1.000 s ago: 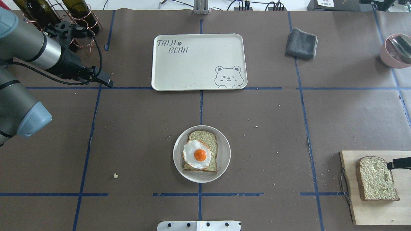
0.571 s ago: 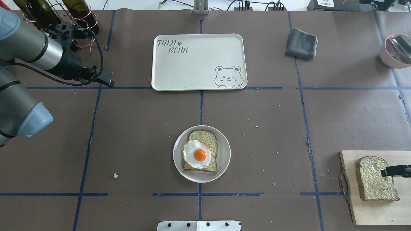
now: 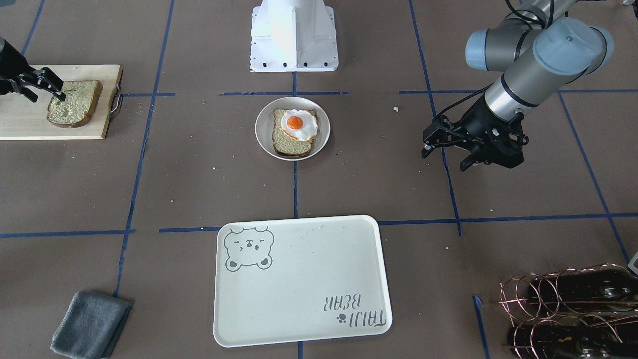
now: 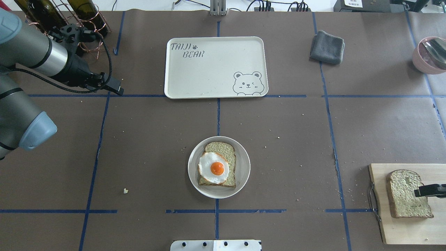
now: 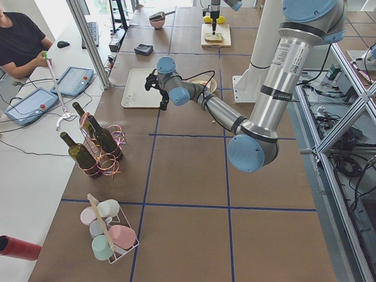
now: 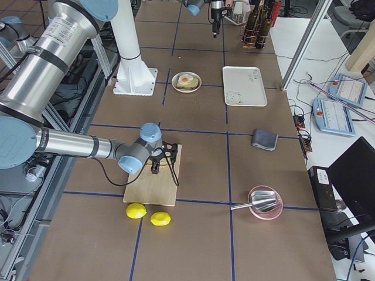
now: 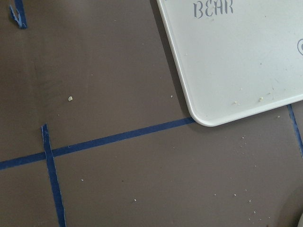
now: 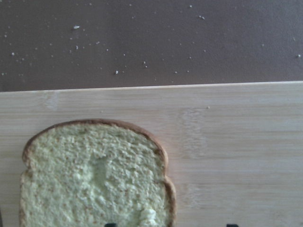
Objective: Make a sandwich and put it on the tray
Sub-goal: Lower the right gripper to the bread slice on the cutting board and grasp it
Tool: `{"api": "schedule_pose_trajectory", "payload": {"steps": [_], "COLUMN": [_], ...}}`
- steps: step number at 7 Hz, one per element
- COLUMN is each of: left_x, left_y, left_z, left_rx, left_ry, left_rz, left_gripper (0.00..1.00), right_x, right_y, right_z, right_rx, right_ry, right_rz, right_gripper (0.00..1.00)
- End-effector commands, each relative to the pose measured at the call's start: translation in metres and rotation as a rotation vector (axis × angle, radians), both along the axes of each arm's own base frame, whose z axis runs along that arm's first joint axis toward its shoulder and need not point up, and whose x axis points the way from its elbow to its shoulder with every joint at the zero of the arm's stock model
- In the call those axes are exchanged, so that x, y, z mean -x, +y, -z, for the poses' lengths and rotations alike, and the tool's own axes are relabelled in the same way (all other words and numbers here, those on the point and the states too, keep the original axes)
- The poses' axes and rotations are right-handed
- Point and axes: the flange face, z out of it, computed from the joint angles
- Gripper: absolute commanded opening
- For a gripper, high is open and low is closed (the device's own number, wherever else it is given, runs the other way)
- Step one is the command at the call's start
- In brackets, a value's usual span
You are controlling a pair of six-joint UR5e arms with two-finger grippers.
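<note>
A small white plate (image 4: 244, 167) at the table's middle holds one bread slice (image 4: 223, 148) with a fried egg (image 4: 213, 168) on top. The second bread slice (image 4: 404, 195) lies flat on the wooden cutting board (image 4: 404, 230) at the right. My right gripper (image 3: 47, 94) is open and low over that slice's edge; one finger (image 4: 423, 190) is above the bread, and the other is above the board. The cream bear tray (image 4: 216, 66) lies further back with nothing on it. My left gripper (image 3: 444, 158) is open, holds nothing and hovers left of the tray.
A folded grey cloth (image 4: 327, 47) lies right of the tray. A pink bowl with a metal utensil (image 4: 430, 55) sits at the far right. Wine bottles in a copper rack (image 4: 80, 14) stand behind my left arm. Two lemons (image 6: 149, 215) lie beyond the board.
My right gripper has come down to the edge of the bread slice on the board, shifting only slightly sideways. The left arm has barely shifted. Plate, egg and tray have not moved.
</note>
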Motion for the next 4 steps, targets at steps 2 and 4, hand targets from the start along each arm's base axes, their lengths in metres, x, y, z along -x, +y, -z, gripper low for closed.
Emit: {"api": "schedule_pose_trajectory", "payload": {"steps": [2, 4], "left_x": [0.0003, 0.0013], "left_y": [0.0004, 0.0017], "left_z": [-0.0015, -0.0012], "left_rx": [-0.001, -0.002], "left_ry": [-0.002, -0.001], "left_rz": [-0.002, -0.002], "left_gripper": [1.0, 1.0], "right_x": [0.0017, 0.004], "right_y": [0.0022, 0.0038], "right_z": [-0.0045, -0.0045], "right_rx": [0.009, 0.01], "right_ry": [0.004, 0.003], "right_rz": [0.013, 0.023], "right_gripper": [0.69, 0.66]}}
